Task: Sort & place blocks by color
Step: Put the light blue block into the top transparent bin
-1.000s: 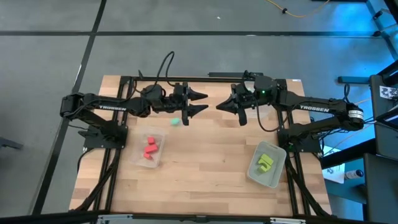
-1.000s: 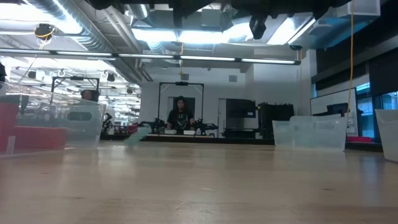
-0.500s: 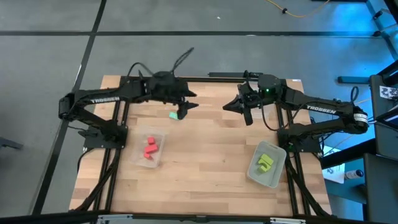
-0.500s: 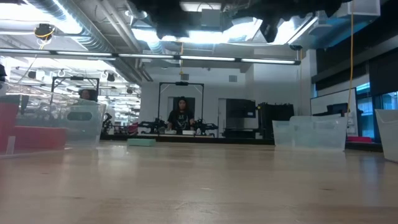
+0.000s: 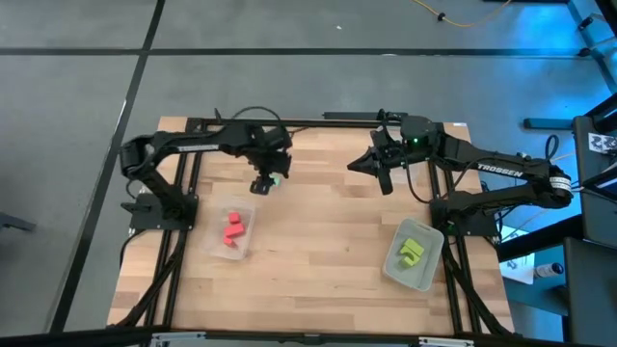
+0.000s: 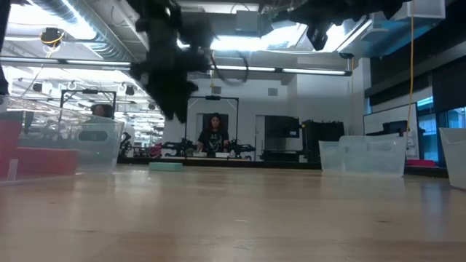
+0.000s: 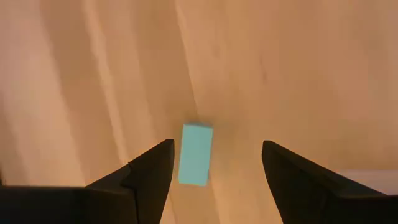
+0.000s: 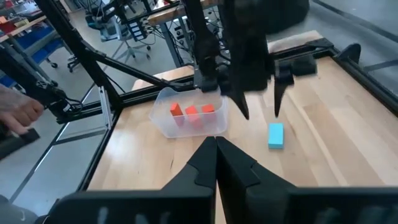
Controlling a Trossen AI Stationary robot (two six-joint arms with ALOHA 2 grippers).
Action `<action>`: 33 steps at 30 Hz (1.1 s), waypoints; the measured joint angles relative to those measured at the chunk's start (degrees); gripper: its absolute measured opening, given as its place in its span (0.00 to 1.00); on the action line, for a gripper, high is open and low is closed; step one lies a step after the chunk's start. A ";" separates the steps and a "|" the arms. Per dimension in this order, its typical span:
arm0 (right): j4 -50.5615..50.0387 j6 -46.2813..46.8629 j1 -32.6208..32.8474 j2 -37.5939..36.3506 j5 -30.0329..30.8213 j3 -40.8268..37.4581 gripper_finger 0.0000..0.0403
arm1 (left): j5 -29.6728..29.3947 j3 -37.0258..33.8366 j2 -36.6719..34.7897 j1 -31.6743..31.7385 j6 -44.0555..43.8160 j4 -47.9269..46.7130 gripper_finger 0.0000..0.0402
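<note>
The left gripper [image 5: 266, 183] hung over the far part of the wooden table [image 5: 318, 241], pointing down, its two fingers spread wide with nothing between them. Directly under it a small teal block [image 7: 195, 154] lay flat on the bare wood, just ahead of the gap between the fingers [image 7: 152, 174] and touching neither. From across the table the same block [image 8: 275, 135] sat beside the tips of that gripper, apart from both trays.

The right gripper [image 5: 355, 163] hovered near the far edge on the other side, its fingers pressed together and holding nothing.

Three red blocks [image 5: 232, 229] sat together in a clear tray [image 5: 249, 243] on the left of the table, nearer the front than the teal block. The yellow-green blocks [image 5: 412, 252] lay in another clear tray [image 5: 427, 273] toward the front right corner, well apart from the red ones.

Across the room beyond the table a person [image 6: 214, 135] stood at another bench.
</note>
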 joint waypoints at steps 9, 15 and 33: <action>-0.01 0.26 0.00 0.00 2.26 0.00 0.02 | -1.67 -2.56 8.62 1.53 7.70 1.91 0.61; 0.00 0.46 0.00 0.00 3.34 0.00 0.02 | -2.92 -5.69 10.47 3.88 12.04 2.81 0.61; 0.11 1.49 0.01 0.02 4.50 0.00 0.02 | -4.95 -12.03 10.16 5.82 17.76 11.14 0.61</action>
